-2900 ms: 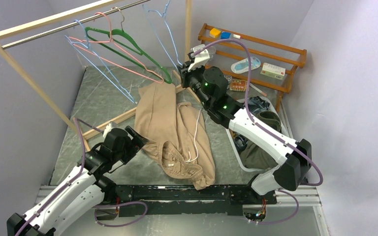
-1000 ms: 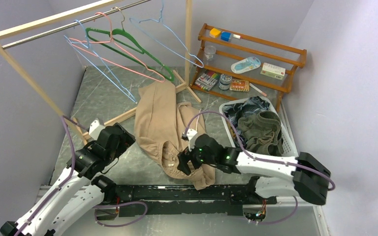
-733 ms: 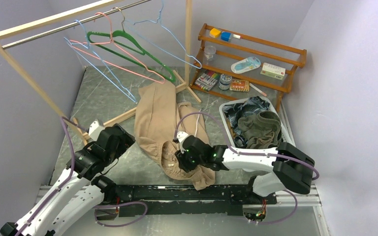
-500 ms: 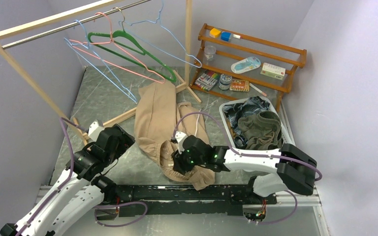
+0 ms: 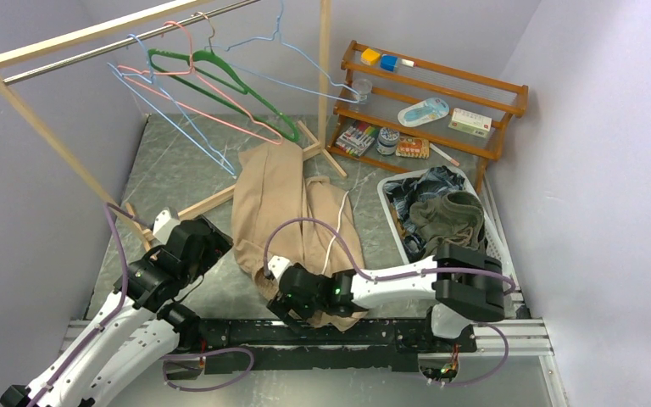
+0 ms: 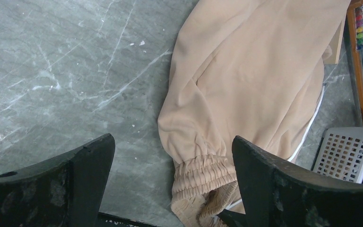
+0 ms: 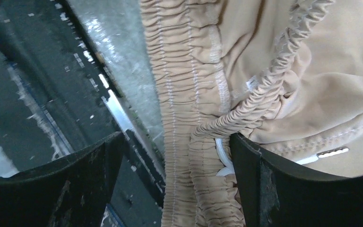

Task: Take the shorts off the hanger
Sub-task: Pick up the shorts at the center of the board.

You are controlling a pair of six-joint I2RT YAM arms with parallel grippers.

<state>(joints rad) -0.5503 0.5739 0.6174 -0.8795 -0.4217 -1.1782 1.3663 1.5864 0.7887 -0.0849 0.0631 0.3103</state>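
Note:
Tan-brown shorts (image 5: pixel 284 195) lie flat on the grey table, off the hangers; their gathered waistband (image 7: pixel 179 71) is at the near edge. My right gripper (image 5: pixel 286 305) hovers low over that waistband, open, with the elastic and white drawstring (image 7: pixel 223 156) between its fingers (image 7: pixel 176 137). My left gripper (image 5: pixel 208 242) stands open above the table to the left of the shorts (image 6: pixel 255 61), its wide jaws (image 6: pixel 172 142) framing the waistband's corner. A green hanger (image 5: pixel 220 80) and pale blue hanger (image 5: pixel 292 76) hang bare on the rail.
A white basket (image 5: pixel 390 216) at right holds dark navy (image 5: pixel 428 186) and olive shorts (image 5: pixel 449 216). A wooden shelf (image 5: pixel 441 85) with small items stands at the back right. The rack's wooden legs (image 5: pixel 212 202) cross the table behind the shorts. Pink and blue wire hangers (image 5: pixel 178 102) hang left.
The right arm came down from the hangers and slid left along the waistband toward the near edge. The waistband bunched nearer. The blue hanger swings. The left arm hardly moved.

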